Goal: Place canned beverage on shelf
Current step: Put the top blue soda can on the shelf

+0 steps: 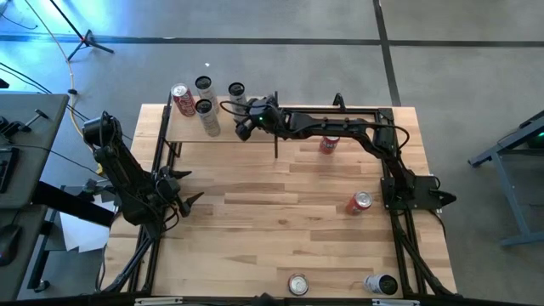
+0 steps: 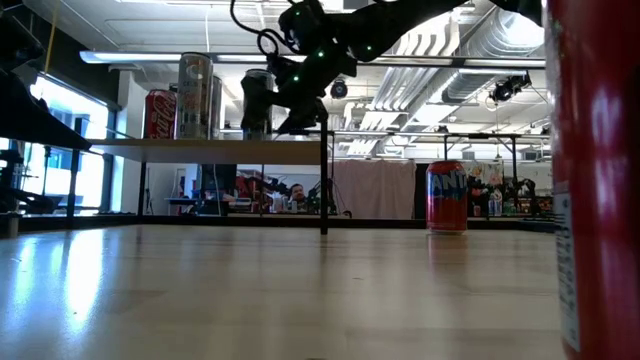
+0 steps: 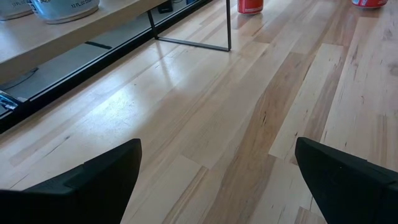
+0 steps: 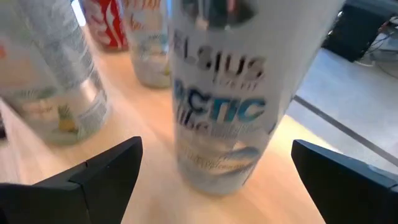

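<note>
Left gripper [image 1: 189, 189] waits with fingers spread wide over the table's [image 1: 280, 229] left side. On the shelf [image 1: 223, 129] stand four cans; the white can [image 4: 230, 93] stands upright just beyond the right gripper [image 1: 244, 121], whose fingers gape apart, holding nothing

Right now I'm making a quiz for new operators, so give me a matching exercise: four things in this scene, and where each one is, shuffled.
Things:
1. Celsius can
2. Coca-Cola can
3. right hand
4. left hand

Places:
A. open, low over the tabletop's left side
B. far-left corner of the shelf
C. open, at the shelf's right end
D. on the shelf, just in front of the right hand

Pairs: 1-D, 2-B, 3-C, 4-A
</note>
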Tool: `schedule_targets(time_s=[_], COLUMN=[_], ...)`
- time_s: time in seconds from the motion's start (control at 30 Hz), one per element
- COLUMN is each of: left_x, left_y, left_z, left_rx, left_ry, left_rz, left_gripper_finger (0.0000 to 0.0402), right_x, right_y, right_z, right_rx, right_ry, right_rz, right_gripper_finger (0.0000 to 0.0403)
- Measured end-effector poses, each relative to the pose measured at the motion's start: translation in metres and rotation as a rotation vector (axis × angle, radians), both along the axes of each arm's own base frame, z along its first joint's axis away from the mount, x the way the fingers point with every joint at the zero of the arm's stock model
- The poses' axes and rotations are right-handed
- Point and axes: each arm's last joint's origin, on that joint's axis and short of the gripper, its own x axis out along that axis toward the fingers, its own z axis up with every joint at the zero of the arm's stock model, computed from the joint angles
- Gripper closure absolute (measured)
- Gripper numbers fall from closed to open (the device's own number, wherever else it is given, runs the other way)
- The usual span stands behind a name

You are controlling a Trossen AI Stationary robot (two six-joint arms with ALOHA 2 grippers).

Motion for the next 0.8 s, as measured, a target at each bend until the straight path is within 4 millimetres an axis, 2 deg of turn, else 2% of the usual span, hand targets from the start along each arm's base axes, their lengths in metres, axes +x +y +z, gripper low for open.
schedule_targets(time_s=[0.23,0.57,0.8], left_x=[0.0,0.0,0.0], left_y=[0.0,0.0,0.0], left_z=[0.0,0.0,0.0], left_rx=[0.0,-0.001,0.001], left_ry=[0.0,-0.001,0.0], left_rz=[0.0,0.0,0.0], left_gripper_finger=[0.0002,0.0002,0.0002], right_x=[-0.005,-0.02,-0.026], right_y=[-0.004,-0.016,-0.026], right_z=[-0.005,0.008,0.006], right_rx=[0.039,0.059,0.088], right_ry=[0.061,0.084,0.098], right_rz=[0.017,-0.045,-0.11], right_gripper_finger=[0.0002,0.0003,0.0003])
